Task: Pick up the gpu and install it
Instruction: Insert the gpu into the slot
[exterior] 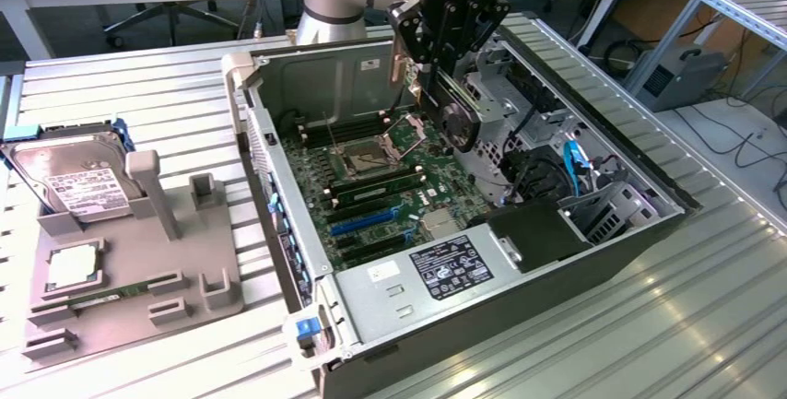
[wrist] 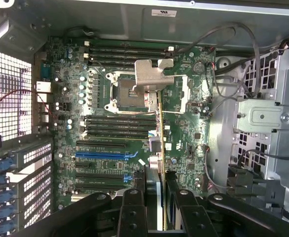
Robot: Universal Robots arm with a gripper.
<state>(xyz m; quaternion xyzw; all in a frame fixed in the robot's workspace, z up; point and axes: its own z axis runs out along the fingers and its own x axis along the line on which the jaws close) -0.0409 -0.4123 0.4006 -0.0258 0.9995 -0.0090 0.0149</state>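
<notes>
Pinches gpu [exterior: 465, 127] edgewise in gripper [exterior: 433, 72], upper centre of frame. Hangs upright above motherboard [exterior: 369, 187] inside open case [exterior: 541, 325].

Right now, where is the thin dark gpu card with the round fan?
In the exterior view, the gpu hangs on edge in the gripper over the green motherboard, to that view's right of the CPU socket.

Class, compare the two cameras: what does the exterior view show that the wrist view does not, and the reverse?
Exterior view: the hard drive on the grey tray, beside the computer case. Wrist view: a thin red wire looped across the case's perforated wall. Both: the gripper shut on the gpu, held above the motherboard.
</notes>
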